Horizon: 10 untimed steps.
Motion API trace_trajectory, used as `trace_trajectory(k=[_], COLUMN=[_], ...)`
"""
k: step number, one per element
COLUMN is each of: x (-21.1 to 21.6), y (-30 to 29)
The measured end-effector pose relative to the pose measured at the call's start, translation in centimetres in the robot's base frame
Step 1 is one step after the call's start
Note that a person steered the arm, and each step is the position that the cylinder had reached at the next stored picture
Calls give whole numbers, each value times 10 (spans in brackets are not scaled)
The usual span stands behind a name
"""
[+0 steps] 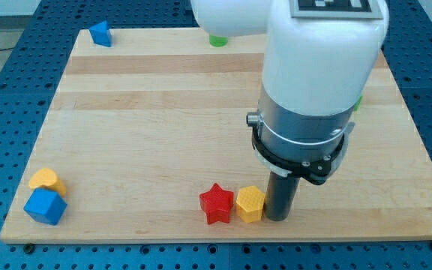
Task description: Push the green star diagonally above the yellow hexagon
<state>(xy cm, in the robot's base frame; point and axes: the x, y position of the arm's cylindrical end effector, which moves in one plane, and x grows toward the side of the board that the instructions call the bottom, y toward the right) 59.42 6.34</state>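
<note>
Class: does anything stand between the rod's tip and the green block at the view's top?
No block visibly does. My tip sits by the yellow hexagon's right side, the red star beyond it; the green block, half hidden, lies far up. The arm hides some board between.

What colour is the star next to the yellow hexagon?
Red. The star stands just off the yellow hexagon on the view's left; the camera view shows it.

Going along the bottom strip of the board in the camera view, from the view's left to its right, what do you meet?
Yellow heart-like block and blue cube, one above the other at the left → red star → yellow hexagon → my tip, right beside the hexagon.
</note>
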Motion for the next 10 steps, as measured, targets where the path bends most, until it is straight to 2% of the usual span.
trace_trajectory(k=[1, 3, 4, 5, 7, 10], x=[-8, -116, -175, -211, -202, -137], y=[8, 142, 185, 183, 100, 42])
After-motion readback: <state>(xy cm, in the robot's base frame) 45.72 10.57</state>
